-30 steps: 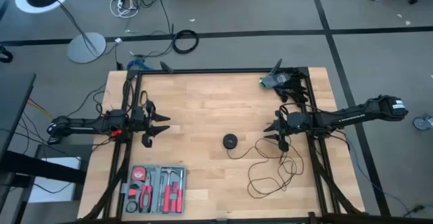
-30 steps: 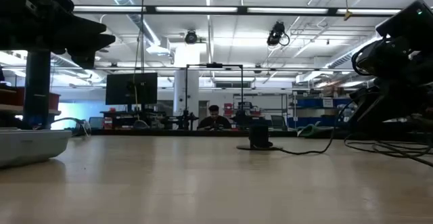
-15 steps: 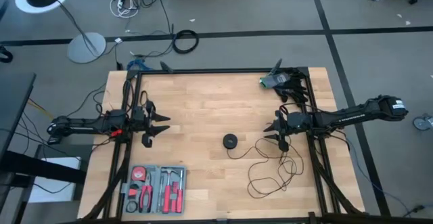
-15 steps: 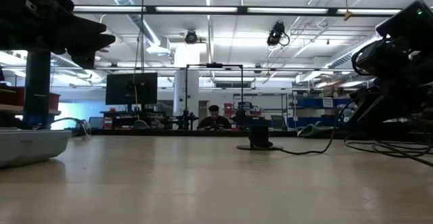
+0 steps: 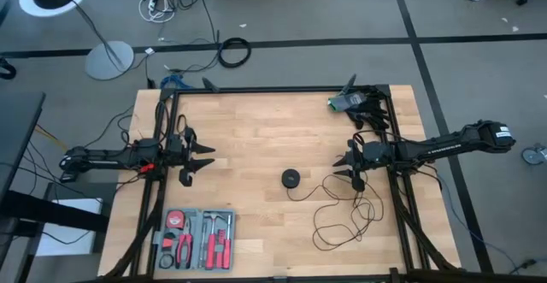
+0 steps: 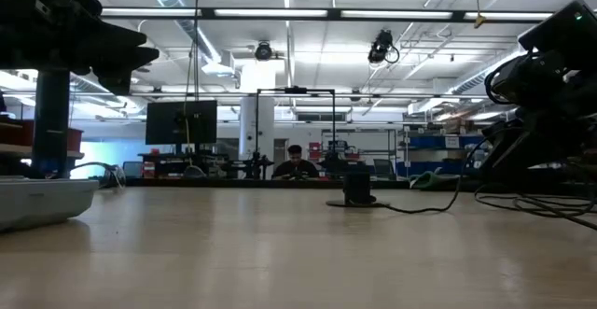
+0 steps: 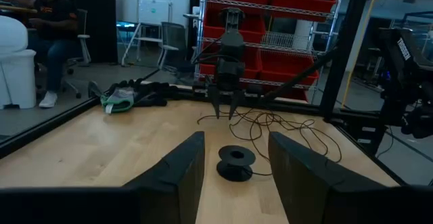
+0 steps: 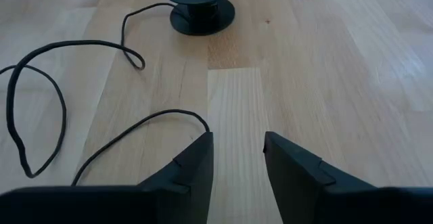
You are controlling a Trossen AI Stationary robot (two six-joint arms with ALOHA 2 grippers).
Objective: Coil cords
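Wood table (image 5: 256, 129): right hand (image 5: 352, 165) low, fingers apart, over cord (image 5: 342, 210).

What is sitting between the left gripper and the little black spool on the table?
Nothing visible. The left gripper, fingers apart, faces the spool across bare wood. The tool tray lies off to the side near the table's front edge, and the cord's loose loops lie beyond the spool, by the open right gripper.

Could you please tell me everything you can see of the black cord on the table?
The cord is one long, thin black wire lying uncoiled in loose, irregular loops on the wooden table, on its right half. One end runs to a small round black spool-like puck standing flat near the middle. The right gripper hovers open beside the loops; nothing grips the cord.
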